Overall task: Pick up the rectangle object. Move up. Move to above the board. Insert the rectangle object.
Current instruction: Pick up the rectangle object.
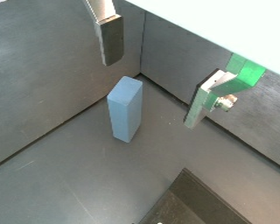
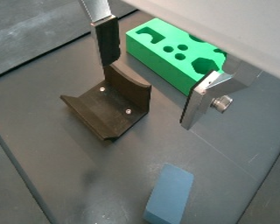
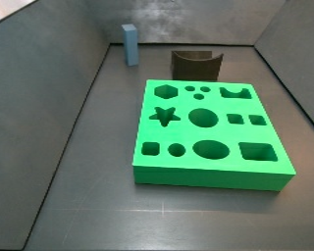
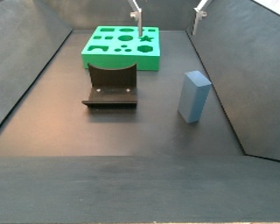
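The claw [image 1: 160, 74] hangs wide and empty, the upright light-blue rectangle object [image 1: 126, 108] below and between its fingers, ready for gripping.

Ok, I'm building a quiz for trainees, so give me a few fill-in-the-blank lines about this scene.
1. The rectangle object stands ____ on the floor, untouched.
2. The colour of the board is ____.
3. The tool hangs above the floor with its jaws ____ and nothing between them.
4. The dark notched block lies between the board and the camera in a side view, not in the ____.

Missing words: upright; green; open; tool
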